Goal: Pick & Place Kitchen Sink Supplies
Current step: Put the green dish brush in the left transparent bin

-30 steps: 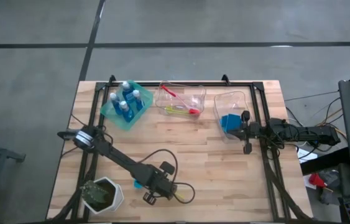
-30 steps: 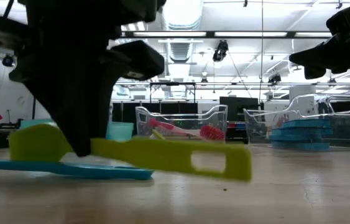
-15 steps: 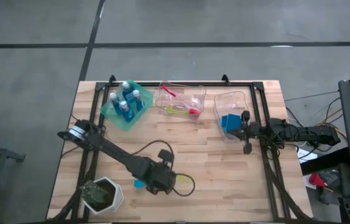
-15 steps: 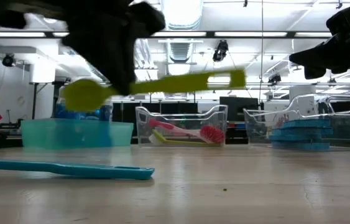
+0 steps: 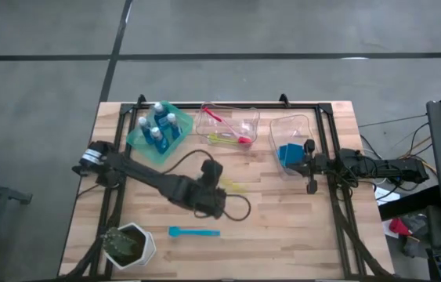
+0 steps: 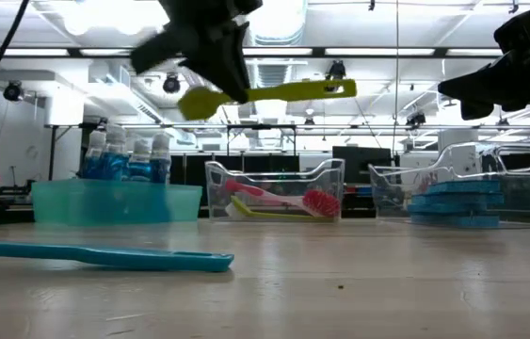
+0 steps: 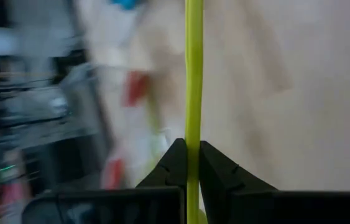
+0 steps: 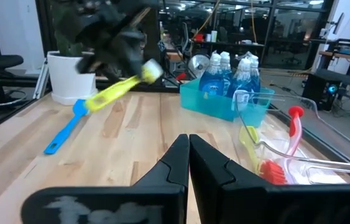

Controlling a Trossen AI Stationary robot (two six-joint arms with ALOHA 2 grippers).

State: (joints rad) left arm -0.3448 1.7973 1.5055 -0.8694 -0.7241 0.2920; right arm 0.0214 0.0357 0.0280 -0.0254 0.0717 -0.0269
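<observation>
Mid-table, above the wood: left gripper (image 5: 218, 188) is up off the surface, fingers (image 7: 173, 163) clamped on the yellow-green brush (image 6: 274, 94). Brush is carried roughly level, handle end w/ slot pointing toward the right-side bins; clear of the table (image 5: 283, 227) in the low view.

Teal brush (image 5: 194, 232) lies flat on the table near the front edge, just beside the white pot w/ plant (image 5: 128, 245), not touched by either arm.

Back row, left to right:
- teal bin (image 5: 138, 141) w/ blue-liquid bottles (image 5: 160, 125), white caps, standing upright.
- clear middle bin (image 5: 253, 120) w/ pink brush (image 5: 224, 123) + another yellow-green one lying inside.
- clear right bin (image 5: 297, 124) w/ blue sponges (image 5: 289, 155) stacked inside.

Right gripper (image 5: 311, 167) waits at the right side, beside/over the edge of the sponge bin; fingers (image 8: 178, 158) pressed together, nothing between them.
</observation>
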